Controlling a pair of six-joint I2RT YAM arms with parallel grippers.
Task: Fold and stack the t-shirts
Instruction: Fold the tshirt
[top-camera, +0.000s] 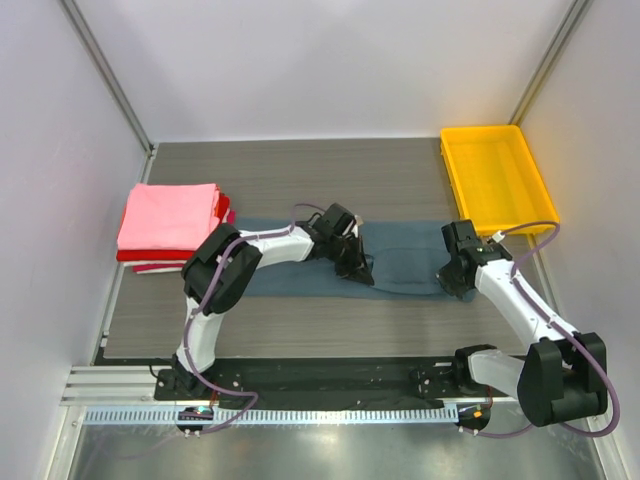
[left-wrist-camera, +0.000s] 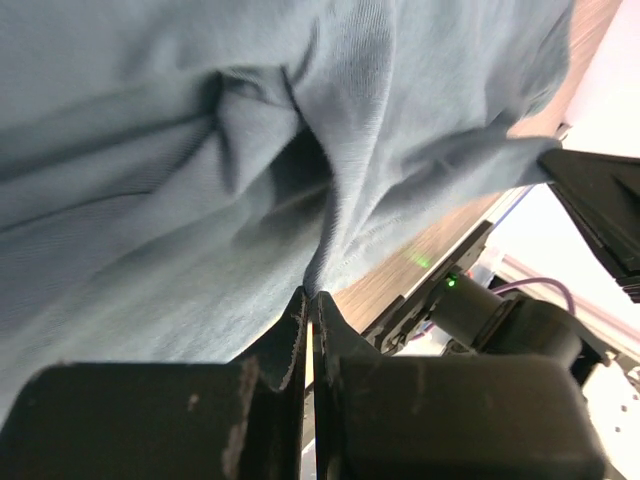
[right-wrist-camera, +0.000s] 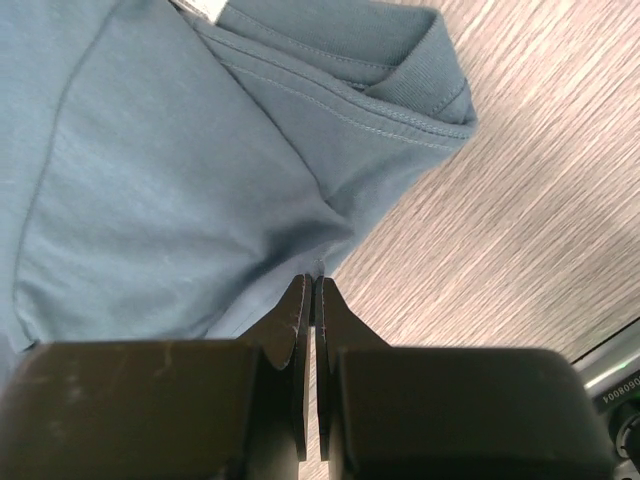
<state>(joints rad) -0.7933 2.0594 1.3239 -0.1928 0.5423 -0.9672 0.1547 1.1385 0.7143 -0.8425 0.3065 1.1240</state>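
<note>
Two pinches hold the slate blue-grey t-shirt (top-camera: 405, 252), spread mid-frame on the table (top-camera: 300, 180): left end effector (top-camera: 355, 272) and right end effector (top-camera: 453, 283) each clamp its lower edge, likely to fold it; the folded stack (top-camera: 170, 215) sits at left.

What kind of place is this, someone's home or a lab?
Probably a robot lab cell, not a home: white panel walls box in the table, and the left arm and right arm, bolted at its near edge, pinch a blue-grey t-shirt.
</note>
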